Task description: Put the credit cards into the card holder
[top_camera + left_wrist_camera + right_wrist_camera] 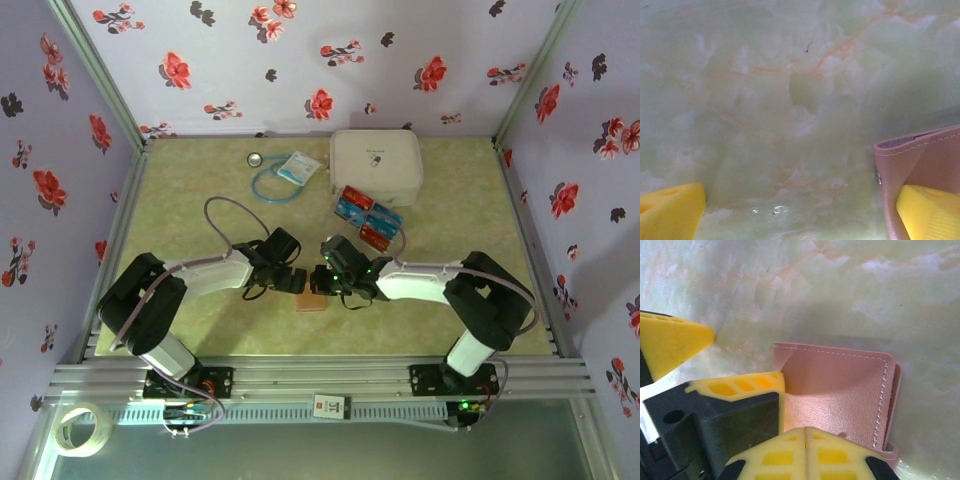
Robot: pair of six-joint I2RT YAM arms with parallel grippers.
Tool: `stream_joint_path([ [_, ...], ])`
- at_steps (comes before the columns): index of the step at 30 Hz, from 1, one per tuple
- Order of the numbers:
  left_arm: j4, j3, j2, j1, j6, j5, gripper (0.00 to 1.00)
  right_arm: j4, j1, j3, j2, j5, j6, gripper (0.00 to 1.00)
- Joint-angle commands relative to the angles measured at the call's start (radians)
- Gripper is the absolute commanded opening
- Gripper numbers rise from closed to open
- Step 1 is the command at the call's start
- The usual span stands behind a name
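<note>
Right wrist view: steadying before the opening

The small pinkish-brown leather-like folding card holder [840,390] is seen lying folded and flat on the green marbled table [200,220], between the two arms. The right end effector [806,437] is held over the near edge of the card holder with its yellow fingers brought together. Whether a leaf is pinched between them cannot be told. The left end effector [800,212] is kept apart, with one finger over the holder's edge and the other above bare table. It is judged that the holder is being pinned this way so that it can be opened. The red and blue credit cards [368,215] are piled well apart from it, just beside the white rounded zip case [375,165], so none is inserted yet.
</note>
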Motion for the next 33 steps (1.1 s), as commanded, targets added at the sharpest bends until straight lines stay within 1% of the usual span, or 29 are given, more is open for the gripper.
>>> stream_joint_path([
  [1, -0.021, -0.024, 0.056, -0.018, -0.010, -0.002, 1.00, 0.022, -0.011, -0.006, 0.025, 0.035, -0.011, 0.00],
  [15, -0.022, -0.022, 0.056, -0.018, -0.010, -0.003, 1.00, 0.076, -0.017, -0.044, 0.046, 0.006, 0.010, 0.00],
  [33, -0.024, -0.020, 0.059, -0.018, -0.010, -0.003, 1.00, 0.064, 0.009, -0.063, -0.013, 0.011, 0.016, 0.00],
])
